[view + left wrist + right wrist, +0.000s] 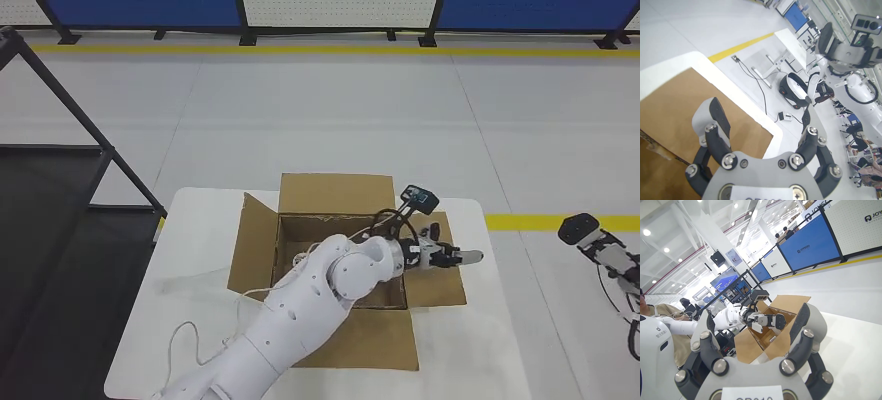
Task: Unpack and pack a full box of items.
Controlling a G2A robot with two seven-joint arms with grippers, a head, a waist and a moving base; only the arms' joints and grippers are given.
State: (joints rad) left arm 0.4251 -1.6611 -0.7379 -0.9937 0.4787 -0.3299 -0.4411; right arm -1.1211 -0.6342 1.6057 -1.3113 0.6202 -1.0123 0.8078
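Left hand (458, 257) released, fingers spread, nothing between them; it hovered over the right flap (440, 287), at 3 o'clock of the opening of the box (335, 192); the flap stuck out above the tabletop (480, 345).

Right hand (756, 311) also released and empty; held off the tabletop, well apart from the box, out at 3 o'clock.

Box stood upright with all four flaps folded outward, near the 12 o'clock side of the tabletop; the right wrist view showed a small pale, cylinder-like item (772, 339) lying on the box floor away from the 3 o'clock wall; too small to identify; rest of the interior hidden by the arm.

Judgement: step in hand is a reach into the box to unpack; no item lifted yet.

To do it well: shift the left hand toward 9 o'clock until it is above the opening rather than the flap; descend straight, clear of the wall; set the fingers across the item's short axis; clench only once both pads flank it; lift vertically so the flap is not snagged; watch for the box sliding.
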